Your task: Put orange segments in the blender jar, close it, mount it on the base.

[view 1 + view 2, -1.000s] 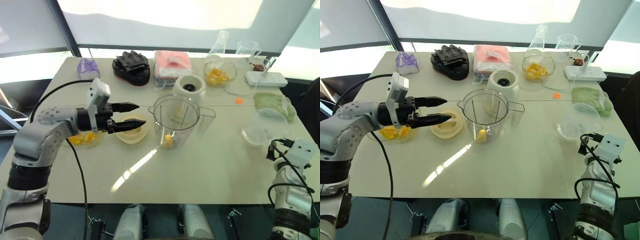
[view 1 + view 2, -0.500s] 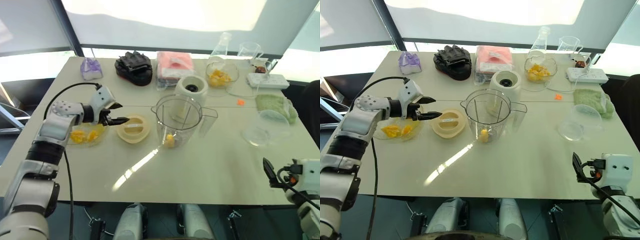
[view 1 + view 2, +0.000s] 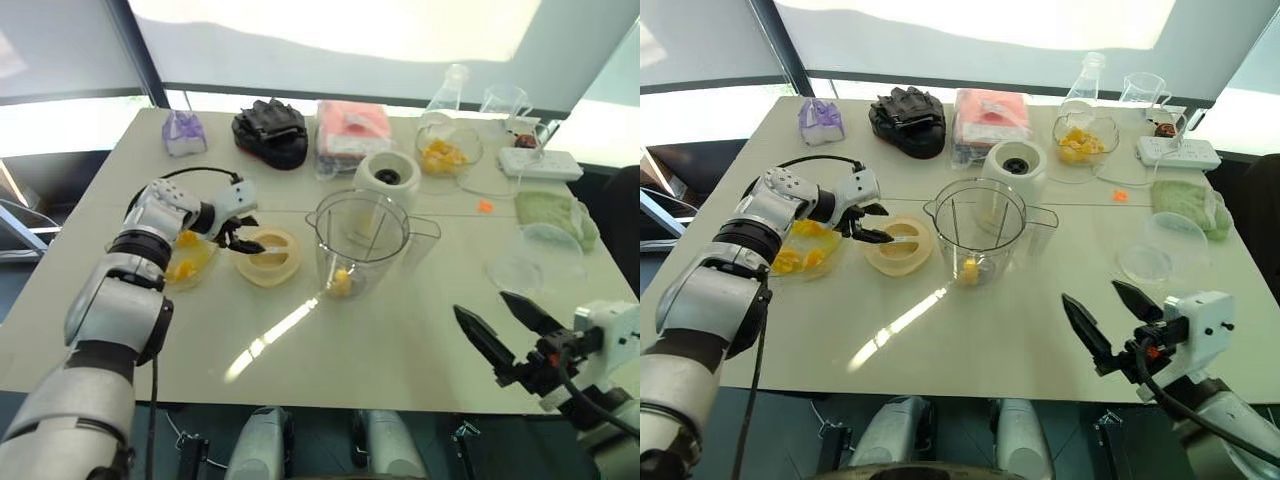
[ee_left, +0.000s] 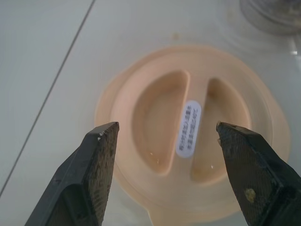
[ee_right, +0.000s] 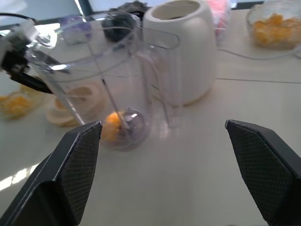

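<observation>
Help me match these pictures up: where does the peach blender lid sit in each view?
Left eye view: the peach lid lies left of centre.
Right eye view: left of centre again.
Left wrist view: mid-picture, framed by the open left gripper.
Right wrist view: beyond the jar, partly seen through its wall.
Shared landmark: the clear blender jar, on the lid's right.

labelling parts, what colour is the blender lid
Pale peach lid with a white sticker; left wrist view shows it best.
</observation>
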Motion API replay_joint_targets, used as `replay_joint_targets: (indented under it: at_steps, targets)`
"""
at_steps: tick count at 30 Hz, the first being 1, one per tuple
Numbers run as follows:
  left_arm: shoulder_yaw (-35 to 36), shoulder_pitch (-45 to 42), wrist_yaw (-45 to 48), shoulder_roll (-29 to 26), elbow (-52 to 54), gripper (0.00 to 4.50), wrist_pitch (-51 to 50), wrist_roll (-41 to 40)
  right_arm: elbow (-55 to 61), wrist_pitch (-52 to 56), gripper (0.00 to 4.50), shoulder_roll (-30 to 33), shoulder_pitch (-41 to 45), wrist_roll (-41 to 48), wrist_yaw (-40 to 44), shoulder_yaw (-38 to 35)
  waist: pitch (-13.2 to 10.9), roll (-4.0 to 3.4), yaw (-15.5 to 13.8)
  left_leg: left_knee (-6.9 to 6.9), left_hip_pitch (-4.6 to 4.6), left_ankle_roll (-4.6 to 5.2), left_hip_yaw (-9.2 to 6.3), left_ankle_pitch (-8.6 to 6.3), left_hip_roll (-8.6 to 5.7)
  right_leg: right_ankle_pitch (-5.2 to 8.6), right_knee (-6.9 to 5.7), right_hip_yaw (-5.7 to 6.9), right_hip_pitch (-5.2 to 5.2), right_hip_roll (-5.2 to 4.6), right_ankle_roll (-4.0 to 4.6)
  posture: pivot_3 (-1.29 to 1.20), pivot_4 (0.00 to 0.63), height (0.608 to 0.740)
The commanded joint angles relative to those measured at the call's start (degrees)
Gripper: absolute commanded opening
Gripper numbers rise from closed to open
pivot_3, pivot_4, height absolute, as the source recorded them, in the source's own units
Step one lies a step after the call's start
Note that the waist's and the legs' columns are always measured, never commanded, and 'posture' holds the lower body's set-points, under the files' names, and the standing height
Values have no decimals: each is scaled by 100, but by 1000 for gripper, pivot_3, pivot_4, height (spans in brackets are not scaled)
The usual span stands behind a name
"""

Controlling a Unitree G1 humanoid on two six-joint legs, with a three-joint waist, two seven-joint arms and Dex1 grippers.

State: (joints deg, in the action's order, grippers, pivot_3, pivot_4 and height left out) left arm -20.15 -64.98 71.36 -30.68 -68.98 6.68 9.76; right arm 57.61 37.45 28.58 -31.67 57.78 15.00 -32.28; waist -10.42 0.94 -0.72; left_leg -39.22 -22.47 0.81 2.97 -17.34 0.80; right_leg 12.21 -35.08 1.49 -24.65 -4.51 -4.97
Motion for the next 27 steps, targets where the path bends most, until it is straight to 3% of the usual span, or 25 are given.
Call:
replay_joint_targets:
  at_steps: [1,14,27]
  targets:
    - [-74,-208,93,-16,-154,3440,300,308,133,-26,4427,206,164,281,-245,189,1,10,-12,0,-2,0,0,0,0,0,0,1,0,-1,0,0,150,740]
    - [-78,-307,-211,600,-547,3440,390,749,-216,-142,4427,389,528,-7,-486,757,7,27,-12,-6,-5,0,-6,0,-8,-1,0,5,4,-9,-3,0,150,740]
    - [-87,-284,-197,697,-644,3440,308,1000,-292,-249,4427,267,603,-351,-680,1044,7,30,-1,-6,-4,1,-6,0,-6,-2,-1,9,3,-7,-5,0,150,740]
